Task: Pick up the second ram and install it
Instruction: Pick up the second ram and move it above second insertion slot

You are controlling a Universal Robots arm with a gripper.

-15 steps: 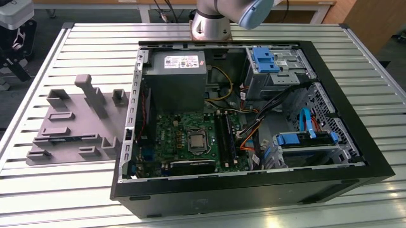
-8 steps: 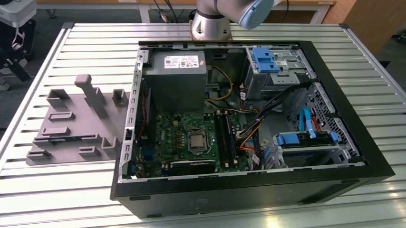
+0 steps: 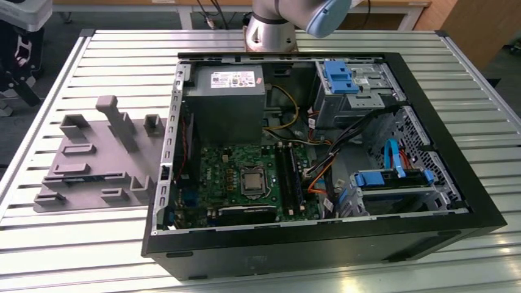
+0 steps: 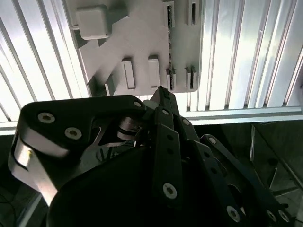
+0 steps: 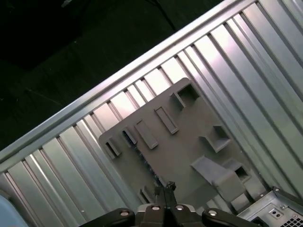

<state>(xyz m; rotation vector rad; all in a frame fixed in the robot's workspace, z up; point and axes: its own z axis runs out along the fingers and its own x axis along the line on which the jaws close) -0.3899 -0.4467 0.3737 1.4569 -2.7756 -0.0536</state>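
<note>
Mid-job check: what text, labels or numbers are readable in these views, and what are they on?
White label on the power supply, exterior view: print too small to read.
Small sticker on the computer case, first wrist view: blurred, unreadable.
Grey fixture tray: no text seen.
Nothing else is legible.

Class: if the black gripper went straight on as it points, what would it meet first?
Most likely the grey plastic holder tray, near its slotted edge, beyond the black gripper in the first wrist view; depth is unclear.
</note>
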